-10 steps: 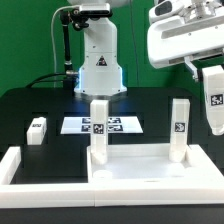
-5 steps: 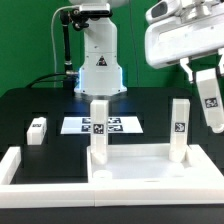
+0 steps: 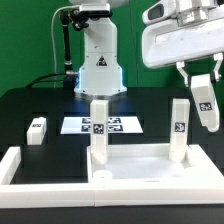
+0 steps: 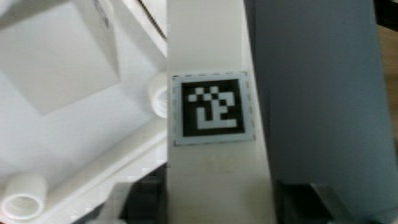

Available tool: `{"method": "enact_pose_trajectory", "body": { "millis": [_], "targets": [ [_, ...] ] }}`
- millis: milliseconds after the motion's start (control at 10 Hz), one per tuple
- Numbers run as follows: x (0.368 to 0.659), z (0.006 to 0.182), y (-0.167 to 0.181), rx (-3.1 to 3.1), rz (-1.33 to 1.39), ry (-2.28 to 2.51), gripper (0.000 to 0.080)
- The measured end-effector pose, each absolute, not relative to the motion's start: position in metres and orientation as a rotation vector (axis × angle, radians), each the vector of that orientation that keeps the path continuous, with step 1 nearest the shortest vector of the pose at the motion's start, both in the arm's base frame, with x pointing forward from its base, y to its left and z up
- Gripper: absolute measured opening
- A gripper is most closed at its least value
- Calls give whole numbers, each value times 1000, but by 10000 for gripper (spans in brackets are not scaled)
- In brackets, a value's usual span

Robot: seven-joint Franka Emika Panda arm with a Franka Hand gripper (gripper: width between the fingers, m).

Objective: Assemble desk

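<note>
Your pincer (image 3: 203, 82) is clamping the held leg block (image 3: 205, 104) in the air, near the right upright leg (image 3: 179, 125). That one and the left upright leg (image 3: 99, 125) are standing on the tabletop panel (image 3: 135, 168). The loose leg block (image 3: 37, 129) is lying on the table (image 3: 40, 100).

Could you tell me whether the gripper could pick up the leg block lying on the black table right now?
Probably not yet: the gripper is shut on a raised leg block. Nothing covers the lying leg block, so the way looks free once the jaws are emptied.
</note>
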State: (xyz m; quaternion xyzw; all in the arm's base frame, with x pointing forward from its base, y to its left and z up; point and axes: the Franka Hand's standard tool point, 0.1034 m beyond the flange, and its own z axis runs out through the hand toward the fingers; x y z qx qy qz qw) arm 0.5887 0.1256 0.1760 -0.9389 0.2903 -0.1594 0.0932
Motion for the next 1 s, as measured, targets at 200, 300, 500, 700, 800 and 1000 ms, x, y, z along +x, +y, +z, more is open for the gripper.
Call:
{"method": "enact_pose_trajectory", "body": {
  "millis": [200, 300, 500, 700, 800, 1000],
  "targets": [
    [597, 184, 113, -2756, -477, 940, 287],
    [599, 188, 113, -2721, -490, 970, 287],
    [598, 185, 113, -2729, -484, 967, 287],
    [597, 183, 111, -2727, -465, 988, 287],
    [595, 182, 99, -2736, -368, 1069, 287],
    [602, 192, 100, -2735, -400, 1197, 287]
  ]
}}
